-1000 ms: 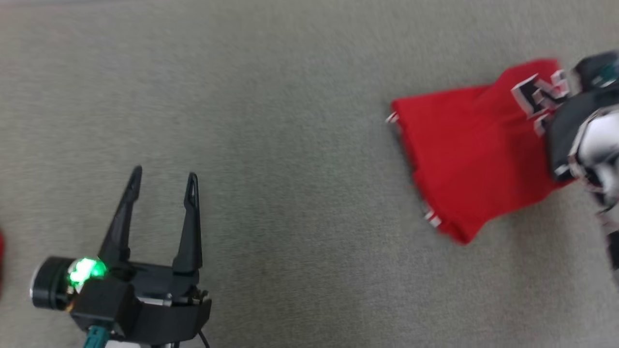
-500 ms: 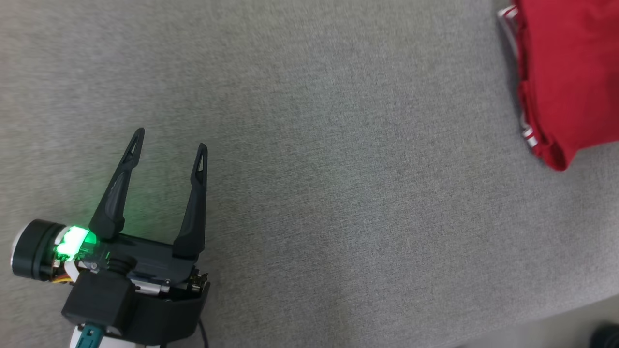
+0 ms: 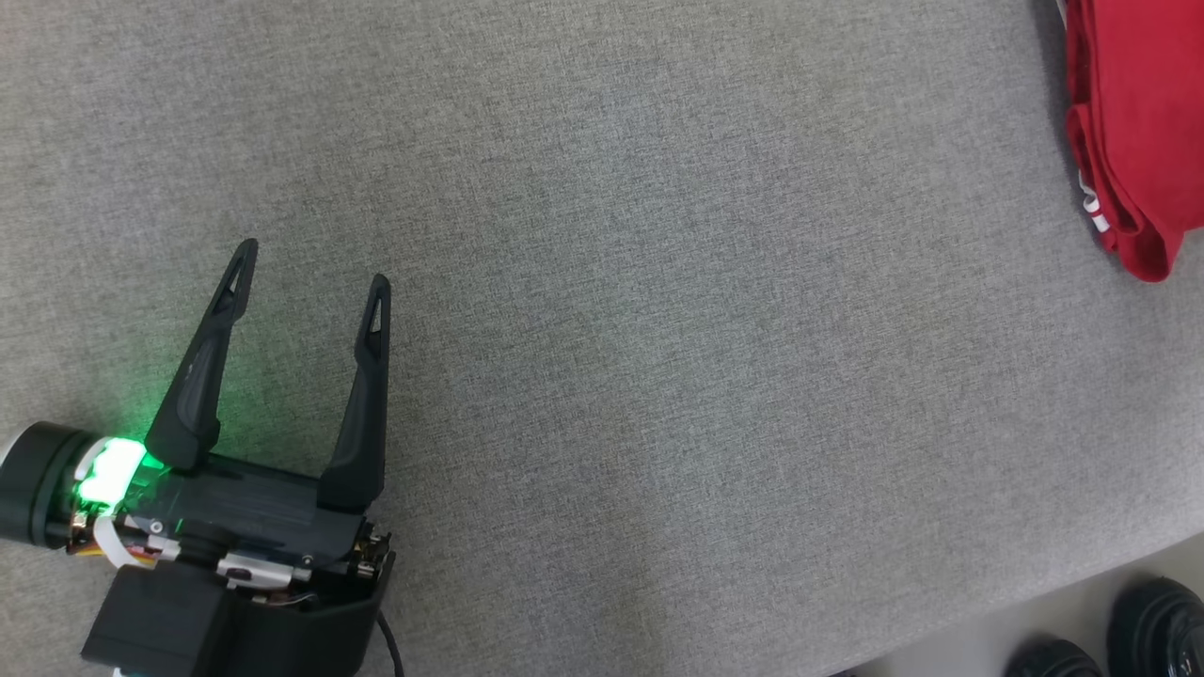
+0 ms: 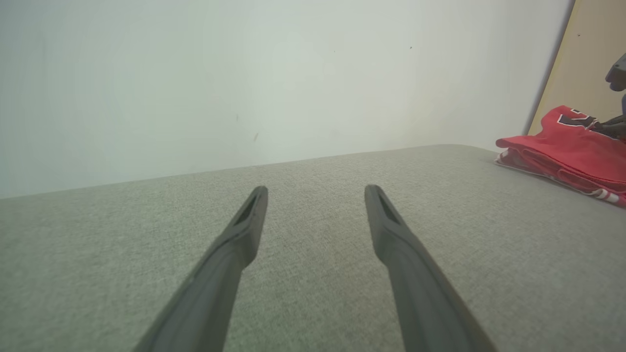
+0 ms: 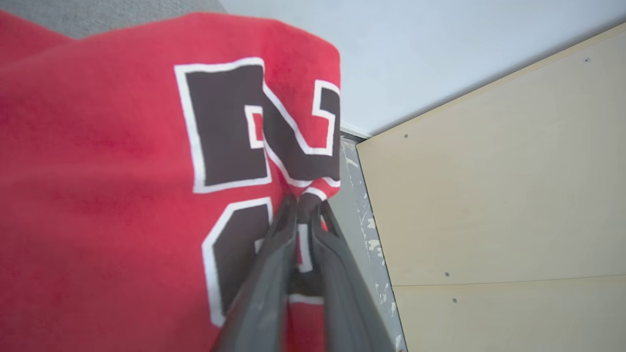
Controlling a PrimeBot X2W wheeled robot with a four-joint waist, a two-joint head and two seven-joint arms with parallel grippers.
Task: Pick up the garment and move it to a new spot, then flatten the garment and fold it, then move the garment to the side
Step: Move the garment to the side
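One grey fabric-covered bench (image 3: pixel 658 329) is stretching out beneath my two grippers. One white wall (image 4: pixel 244 73) is rising beyond my left fingertips, and one pale wooden panel (image 5: pixel 489 195) is standing to the right of my right gripper. One red garment (image 3: pixel 1138 122) is lying folded on the bench, well apart from my left gripper (image 3: pixel 312 263) and off to its right. My left gripper is pointing out over the bench with its jaws spread wide and nothing between them. My right gripper (image 5: pixel 306 203) is pinching the garment at its dark lettering, its two fingers drawn narrow with a fold of cloth between the tips. Two dark rounded shapes (image 3: pixel 1155 616) are sitting past the bench's near edge, behind and right of my left gripper; I cannot tell what they are.

The head view is giving me the garment's folded left edge. The left wrist view is showing it as stacked layers, with a dark part of my right gripper on top. The right wrist view is showing the pinch itself and the dark, white-edged lettering.
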